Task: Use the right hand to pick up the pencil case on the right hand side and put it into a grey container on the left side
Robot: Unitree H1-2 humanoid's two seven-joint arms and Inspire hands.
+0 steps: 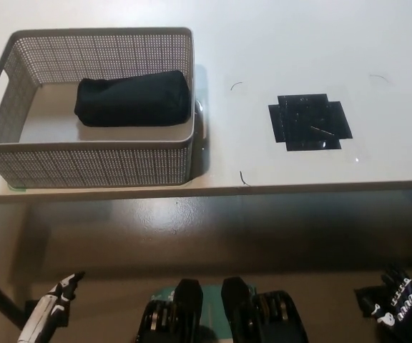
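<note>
A black pencil case (134, 101) lies on its side inside the grey perforated container (99, 161) at the table's left. My black right hand (395, 306) hangs low at the bottom right, below the table's front edge, holding nothing; only part of it shows. My white left hand (51, 311) rests at the bottom left, also below the table edge, partly cut off by the frame.
A patch of black tape (309, 122) in a cross shape marks the table's right part. Thin black corner marks (242, 179) outline a rectangle around it. The white table's front edge (206, 191) runs across the middle of the view.
</note>
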